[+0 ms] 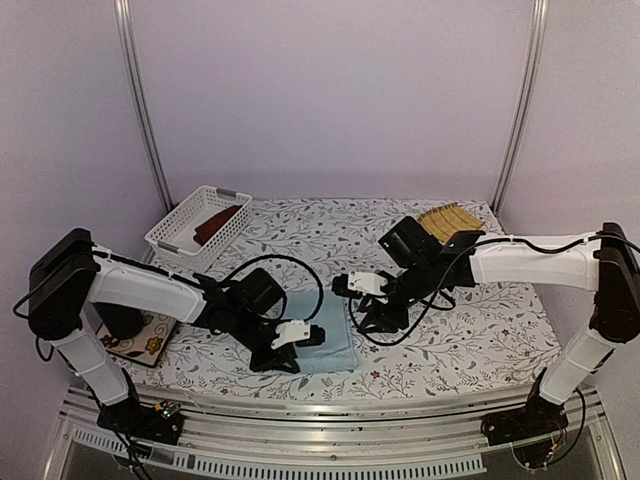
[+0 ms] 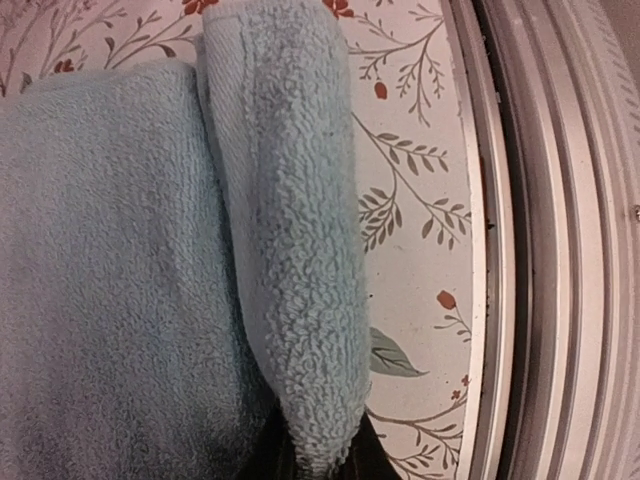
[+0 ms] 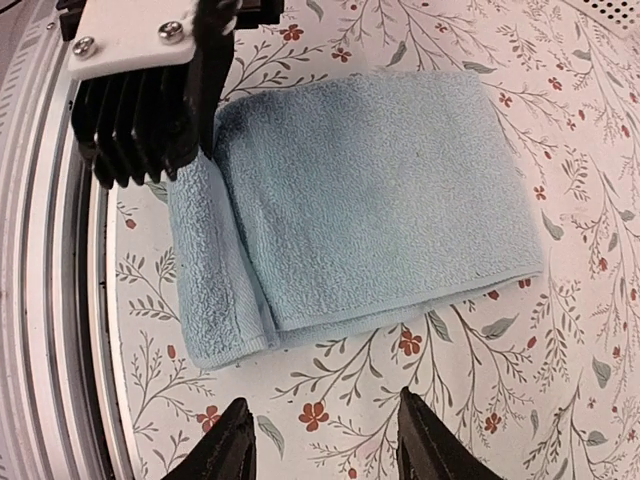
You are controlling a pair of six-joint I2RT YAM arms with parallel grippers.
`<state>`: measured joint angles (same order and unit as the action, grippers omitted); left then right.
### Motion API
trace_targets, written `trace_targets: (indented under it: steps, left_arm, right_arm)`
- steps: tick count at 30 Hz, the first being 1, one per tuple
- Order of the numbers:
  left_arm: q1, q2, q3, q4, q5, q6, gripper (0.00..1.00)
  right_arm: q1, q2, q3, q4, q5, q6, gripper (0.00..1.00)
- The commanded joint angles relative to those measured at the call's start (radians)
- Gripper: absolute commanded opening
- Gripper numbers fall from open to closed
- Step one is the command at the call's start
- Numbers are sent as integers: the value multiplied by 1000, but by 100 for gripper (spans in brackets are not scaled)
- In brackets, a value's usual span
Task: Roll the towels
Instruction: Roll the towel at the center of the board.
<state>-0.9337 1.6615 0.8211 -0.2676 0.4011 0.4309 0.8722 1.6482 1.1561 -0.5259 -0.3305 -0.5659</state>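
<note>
We see the pale blue terry towel [image 3: 370, 200] lying folded on the floral-print tablecloth [image 3: 560, 380] by the table's near edge. Our left gripper [image 2: 315, 458] pinches its turned-up end. Our right gripper [image 3: 325, 440] hangs just beside it, jaws parted and empty.

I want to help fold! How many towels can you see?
2. The light blue towel lies front and middle on the table; the dark red towel sits in the white basket at back left. Another could hide beneath it.
</note>
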Motion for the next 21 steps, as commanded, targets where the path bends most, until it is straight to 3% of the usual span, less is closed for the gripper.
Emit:
trace_targets:
  steps: [1, 9, 21]
  left_arm:
    - [89, 48, 60, -98, 131, -15, 9]
    - [172, 186, 188, -202, 265, -25, 10]
    - [316, 312, 274, -263, 451, -65, 12]
  right_arm:
    - [12, -116, -118, 170, 166, -2, 49]
    - [137, -119, -208, 280, 362, -139, 48]
    - [285, -18, -238, 489, 443, -253, 46]
